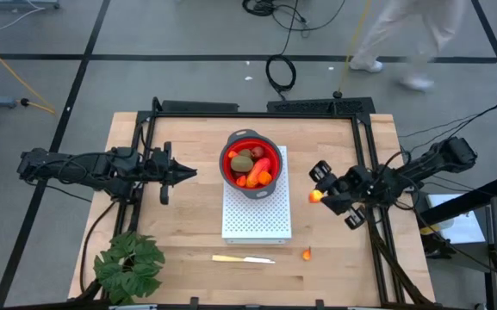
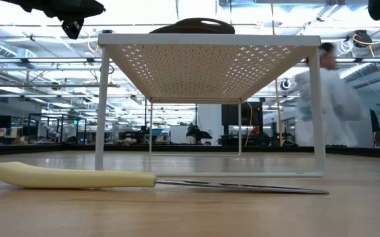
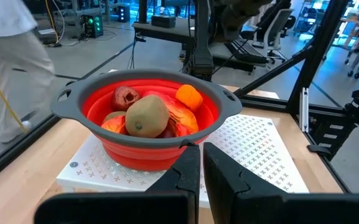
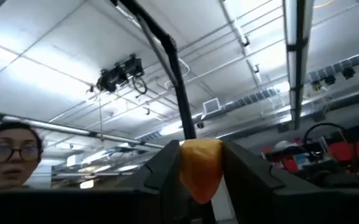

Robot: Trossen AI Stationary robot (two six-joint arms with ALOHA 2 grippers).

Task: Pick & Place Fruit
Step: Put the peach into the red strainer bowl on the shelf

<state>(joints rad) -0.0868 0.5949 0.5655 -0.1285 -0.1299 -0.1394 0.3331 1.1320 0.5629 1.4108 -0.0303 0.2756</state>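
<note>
My right gripper (image 1: 319, 196) is clamped on a small orange piece (image 1: 316, 196), which sits squarely between the fingers in the right wrist view (image 4: 199, 167); it hangs above the table right of the white rack (image 1: 257, 222), tilted so that its camera looks up toward the ceiling. The red bowl (image 1: 250, 163) stands on the far part of that rack and already holds most of the fruit: a brown oval (image 3: 147, 116), a dark red ball (image 3: 126, 96) and orange pieces. One more orange bit (image 1: 307, 253) lies on the table near the rack's near right corner. As I judge it, the step in hand is carrying my piece left and a little farther to the bowl. To do it well I should keep the squeeze steady, travel high enough to clear the rim, turn the wrist down over the bowl's middle, and part the fingers low so the piece does not bounce out. My left gripper (image 1: 189, 174), fingers together, waits just left of the bowl; I should stay clear of it.
</note>
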